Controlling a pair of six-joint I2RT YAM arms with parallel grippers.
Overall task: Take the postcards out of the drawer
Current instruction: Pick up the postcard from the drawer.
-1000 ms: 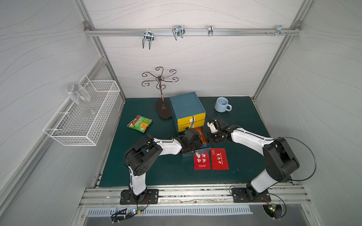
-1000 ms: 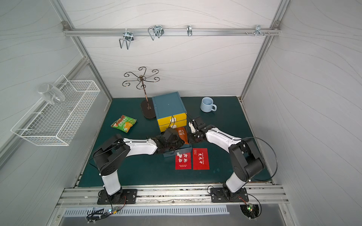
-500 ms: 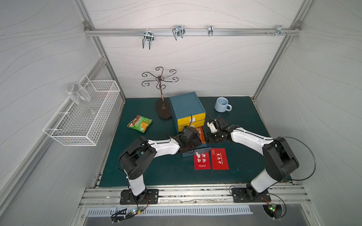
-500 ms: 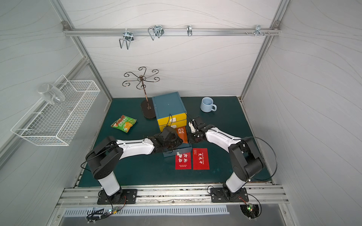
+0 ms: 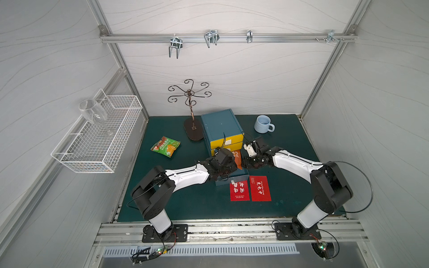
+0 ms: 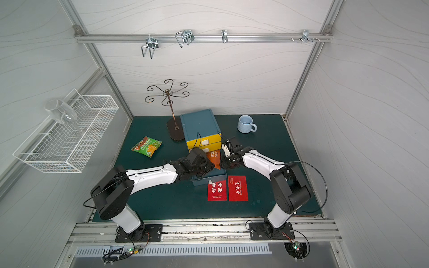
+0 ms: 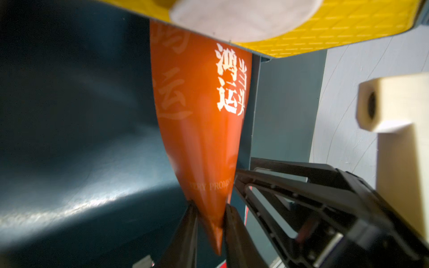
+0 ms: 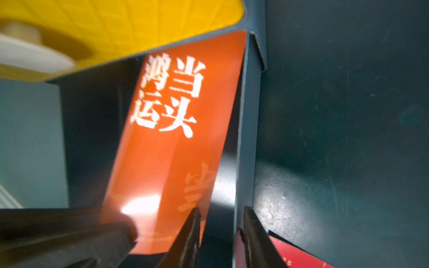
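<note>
The orange postcard (image 5: 237, 157) with white characters stands tilted in the pulled-out blue drawer (image 5: 228, 183), bent along its length. My left gripper (image 7: 211, 222) is shut on its lower corner, seen in the left wrist view. My right gripper (image 8: 221, 232) is open beside the orange postcard (image 8: 167, 143); one finger lies against the card and the drawer's side wall (image 8: 247, 139) stands between the jaws. Two red postcards (image 5: 239, 190) (image 5: 260, 188) lie flat on the green mat in front of the drawer. In both top views the two grippers meet over the drawer, the right gripper (image 6: 222, 163) facing the left.
The blue cabinet (image 5: 219, 124) with yellow drawer fronts stands behind the open drawer. A green-orange snack packet (image 5: 165, 146) lies to its left, a metal hook stand (image 5: 192, 130) beside it, and a pale blue mug (image 5: 263, 124) at the back right. A wire basket (image 5: 97, 139) holds a glass on the left wall.
My right gripper has opened and let go of the orange postcard. My left gripper has closed on the card's corner and shifted slightly towards the cabinet.
</note>
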